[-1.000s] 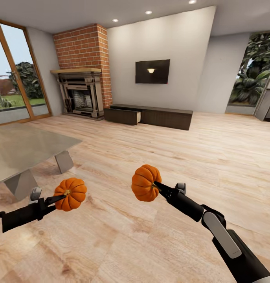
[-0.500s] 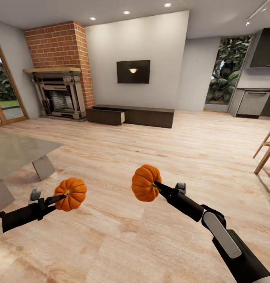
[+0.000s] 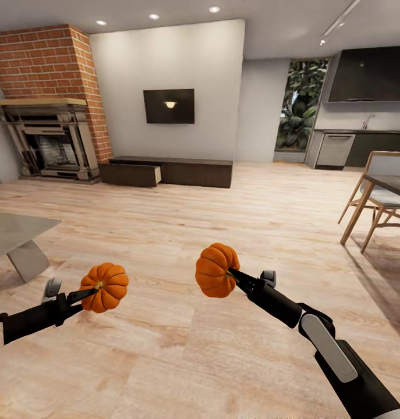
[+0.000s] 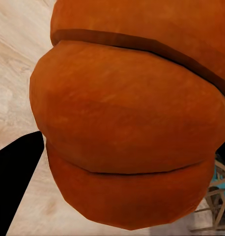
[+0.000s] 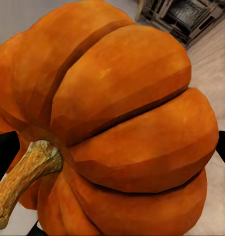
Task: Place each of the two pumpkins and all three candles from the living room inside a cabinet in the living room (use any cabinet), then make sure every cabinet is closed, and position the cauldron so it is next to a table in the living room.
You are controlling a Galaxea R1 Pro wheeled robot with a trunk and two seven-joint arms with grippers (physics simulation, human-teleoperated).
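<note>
Carrying both pumpkins at once, the robot faces the far wall of the living room. Lower left of the head view: the left gripper (image 3: 77,295) pinches the left pumpkin (image 3: 106,286) between its dark fingers, holding it clear of the wood floor (image 3: 182,233); the left wrist view shows orange ribs pressed close to the lens, one dark fingertip (image 4: 16,172) alongside. At the left edge stands a grey table (image 3: 16,230) — a likely reference for the cauldron step, though no cauldron can be identified. Upper left, a brick fireplace (image 3: 45,116). Centre, below the wall-mounted television (image 3: 169,106), lies the cabinet (image 3: 167,171), long, low and dark, with one drawer standing pulled out at its left end, probably ready to receive the load. Lower centre, the right gripper (image 3: 234,276) is clamped on the right pumpkin (image 3: 216,270) near its stem; the stem (image 5: 24,179) is plain in the right wrist view. Both fruits ride well apart, presumably to avoid collision in transit. At right, a wooden chair (image 3: 374,198) and the kitchen beyond.
</note>
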